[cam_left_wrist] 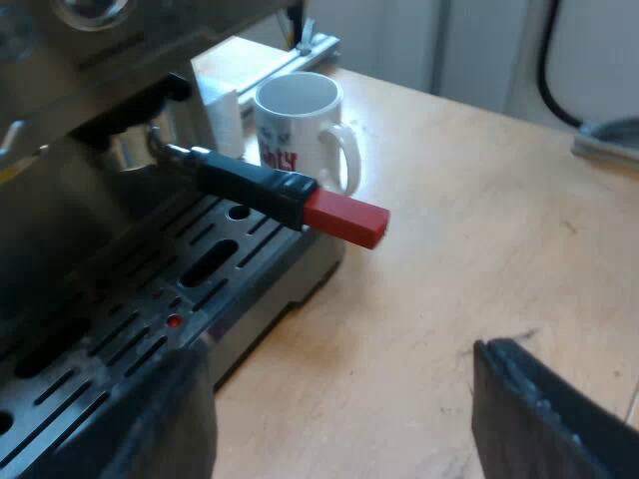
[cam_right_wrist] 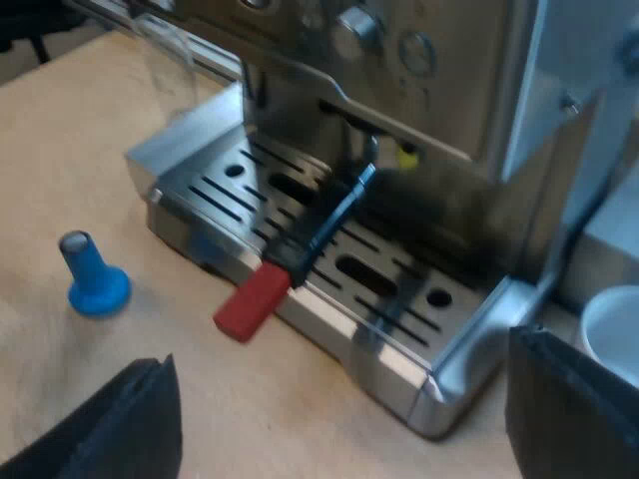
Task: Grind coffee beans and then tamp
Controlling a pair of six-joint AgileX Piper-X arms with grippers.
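The holder (cam_left_wrist: 250,185) sits locked in the front of the machine (cam_left_wrist: 90,60). Its dark handle juts out level above the tray (cam_left_wrist: 110,329), and its red end (cam_left_wrist: 344,220) reaches past the tray's edge over the table (cam_left_wrist: 479,200). In the right wrist view the holder (cam_right_wrist: 319,230) crosses the slotted tray (cam_right_wrist: 240,190) the same way, with the red end (cam_right_wrist: 250,299) hanging beyond the rim.

The tamper (cam_right_wrist: 92,274) is blue with a grey top. It stands upright on the table (cam_right_wrist: 60,130), near the tray's corner and apart from the red end.

The mug (cam_left_wrist: 300,130) is white and stands upright on the table just beside the machine, behind the handle. Red lettering on its side is partly hidden by the handle, and the visible end seems to read "oly". In the right wrist view only part of the mug's white rim (cam_right_wrist: 614,329) shows, at the machine's far side.

No writing can be read on the machine (cam_right_wrist: 399,60). Its front carries a round gauge (cam_right_wrist: 416,52), and a small yellow spot (cam_right_wrist: 406,155) shows below it. A small red dot (cam_left_wrist: 175,321) sits in the tray.

The left gripper (cam_left_wrist: 339,354) hovers over the table near the tray's edge, below the red end. Its fingers (cam_left_wrist: 549,419) are spread wide with nothing between them. The right gripper (cam_right_wrist: 339,349) hangs before the tray's front rim with its fingers (cam_right_wrist: 130,419) likewise far apart and holding nothing.
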